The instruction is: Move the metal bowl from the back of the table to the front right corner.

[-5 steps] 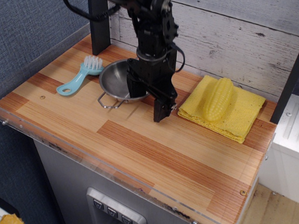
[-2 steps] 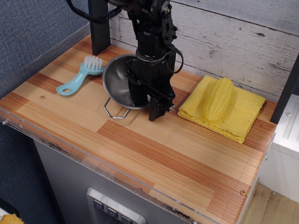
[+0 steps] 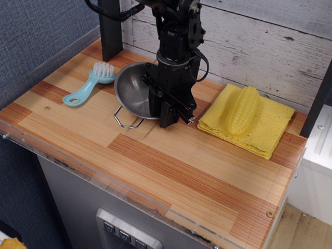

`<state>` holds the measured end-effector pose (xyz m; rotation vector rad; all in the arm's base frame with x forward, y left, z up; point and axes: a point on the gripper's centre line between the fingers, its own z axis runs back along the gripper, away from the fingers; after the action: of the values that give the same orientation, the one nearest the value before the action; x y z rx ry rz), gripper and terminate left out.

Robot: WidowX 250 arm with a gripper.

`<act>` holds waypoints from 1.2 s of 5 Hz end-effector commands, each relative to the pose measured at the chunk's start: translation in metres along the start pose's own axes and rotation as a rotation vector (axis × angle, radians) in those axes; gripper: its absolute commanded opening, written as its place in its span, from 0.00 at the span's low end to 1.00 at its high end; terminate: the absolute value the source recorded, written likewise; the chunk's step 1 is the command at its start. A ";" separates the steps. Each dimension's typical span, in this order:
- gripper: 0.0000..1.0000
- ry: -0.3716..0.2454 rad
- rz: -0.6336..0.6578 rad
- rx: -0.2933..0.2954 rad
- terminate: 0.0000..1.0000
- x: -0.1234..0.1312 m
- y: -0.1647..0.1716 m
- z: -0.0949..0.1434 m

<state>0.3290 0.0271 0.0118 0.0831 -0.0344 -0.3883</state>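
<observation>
The metal bowl sits at the back middle of the table, tilted with its open side facing left. One wire handle sticks out toward the front. My black gripper comes down from above at the bowl's right rim. Its fingers are closed together on that rim. The arm hides the far right part of the bowl and its other handle.
A light-blue brush lies just left of the bowl. A yellow corn rests on a yellow cloth at the back right. A black post stands at the back left. A clear acrylic rim lines the front edge.
The fingers stood apart across the bowl's right rim and have closed on it. The bowl has tipped up and shifted slightly.
</observation>
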 end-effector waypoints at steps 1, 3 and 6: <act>0.00 -0.043 0.000 0.031 0.00 -0.002 0.012 0.037; 0.00 -0.037 0.022 0.010 0.00 -0.012 0.018 0.080; 0.00 -0.092 -0.127 -0.029 0.00 -0.016 -0.065 0.119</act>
<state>0.2805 -0.0412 0.1089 0.0185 -0.0635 -0.5310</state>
